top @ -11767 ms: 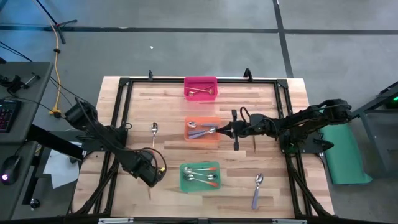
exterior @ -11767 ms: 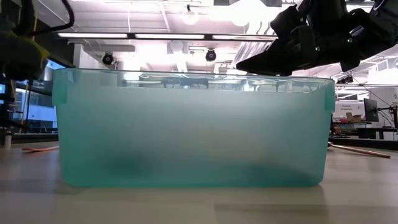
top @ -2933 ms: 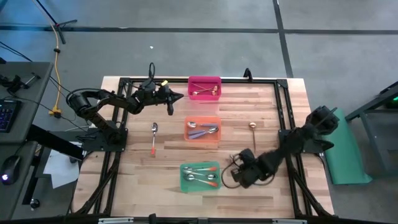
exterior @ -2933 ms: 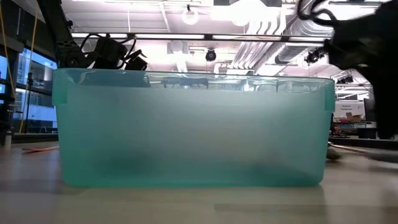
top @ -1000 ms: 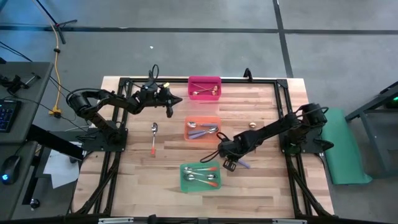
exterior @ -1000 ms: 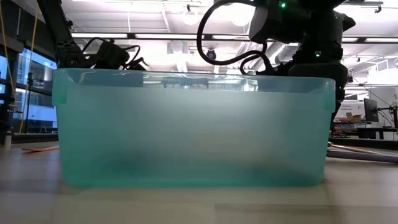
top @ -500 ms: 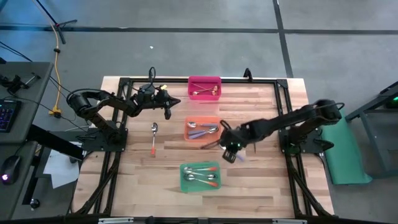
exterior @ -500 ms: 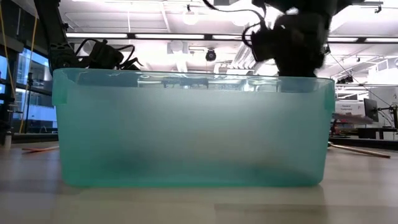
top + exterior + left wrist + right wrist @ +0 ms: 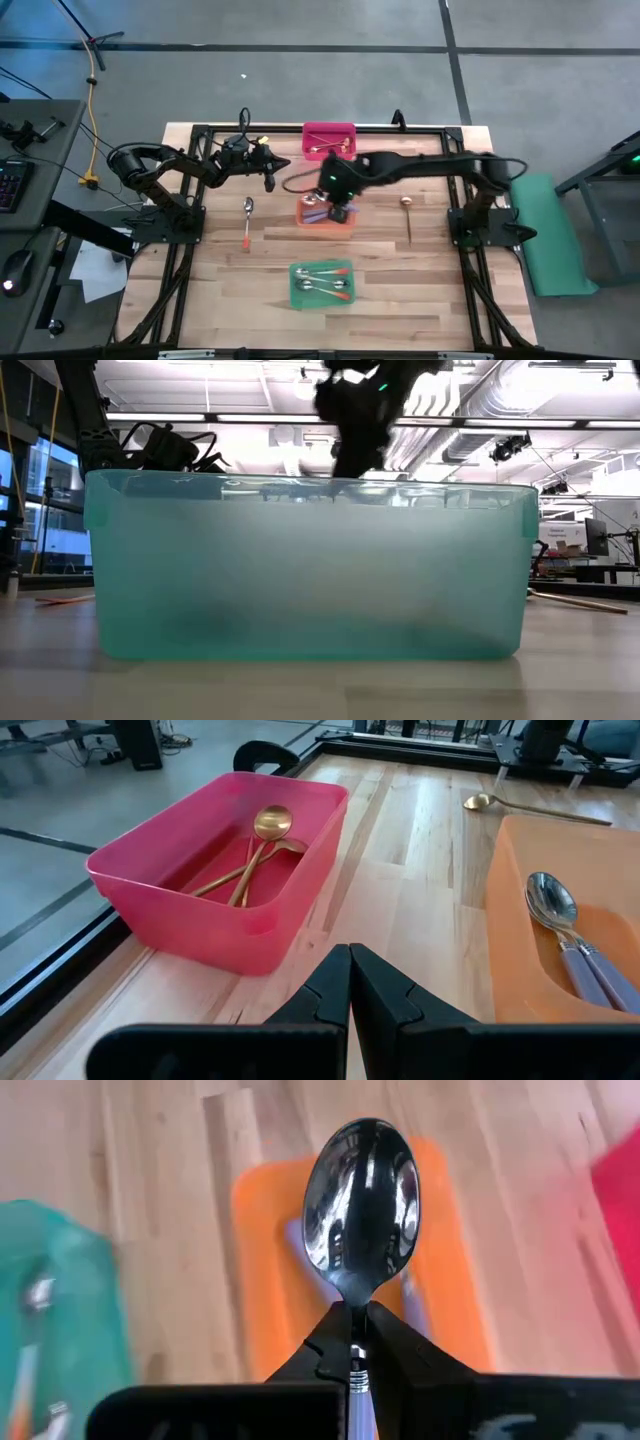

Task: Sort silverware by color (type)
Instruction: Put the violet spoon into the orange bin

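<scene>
**Purple-handled spoon over orange bin**

Purple-handled spoon (image 9: pixel 360 1200) clamped in right gripper (image 9: pixel 338 203), directly above orange bin (image 9: pixel 349 226), bowl pointing forward along the fingers. Left gripper (image 9: pixel 349 982) pinched empty, near pink bin (image 9: pixel 150 885). Gold spoon (image 9: pixel 407 210) loose on table.

Item count
Three bins: pink bin (image 9: pixel 325 141), orange bin (image 9: pixel 323 215), green bin (image 9: pixel 321 284). Three gold spoons (image 9: pixel 258 850) in pink; one gold spoon (image 9: pixel 407 212) on worktop (image 9: pixel 440 290).
</scene>
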Available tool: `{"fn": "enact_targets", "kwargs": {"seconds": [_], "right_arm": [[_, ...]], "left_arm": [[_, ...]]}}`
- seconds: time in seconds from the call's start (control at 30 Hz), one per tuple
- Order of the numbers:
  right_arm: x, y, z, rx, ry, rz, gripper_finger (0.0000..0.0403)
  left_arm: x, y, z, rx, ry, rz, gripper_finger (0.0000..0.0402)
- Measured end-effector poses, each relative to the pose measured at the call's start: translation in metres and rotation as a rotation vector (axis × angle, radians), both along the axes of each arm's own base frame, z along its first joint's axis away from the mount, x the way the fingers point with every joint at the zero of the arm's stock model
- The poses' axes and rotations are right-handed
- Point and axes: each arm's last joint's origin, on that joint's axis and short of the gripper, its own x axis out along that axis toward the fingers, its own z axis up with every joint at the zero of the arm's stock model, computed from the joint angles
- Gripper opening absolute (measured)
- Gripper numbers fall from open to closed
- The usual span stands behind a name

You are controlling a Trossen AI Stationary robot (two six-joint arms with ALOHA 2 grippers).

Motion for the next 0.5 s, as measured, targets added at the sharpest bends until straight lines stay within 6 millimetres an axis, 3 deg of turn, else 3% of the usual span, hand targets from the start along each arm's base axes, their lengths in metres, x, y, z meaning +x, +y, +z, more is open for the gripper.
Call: {"fn": "enact_targets", "kwargs": {"seconds": [0.23, 0.37, 0.5], "right_arm": [[0.046, -0.025, -0.040, 0.061, 0.094, 0.098, 0.0000], [0.057, -0.029, -0.067, 0.081, 0.156, 0.110, 0.0000], [0.059, -0.032, -0.082, 0.090, 0.185, 0.104, 0.0000]], "left_arm": [[0.000, 0.000, 0.000, -0.001, 0.000, 0.001, 0.0000], [0.000, 0.000, -0.001, -0.011, 0.007, 0.003, 0.0000], [-0.004, -0.002, -0.005, -0.016, 0.025, 0.026, 0.0000]]}}
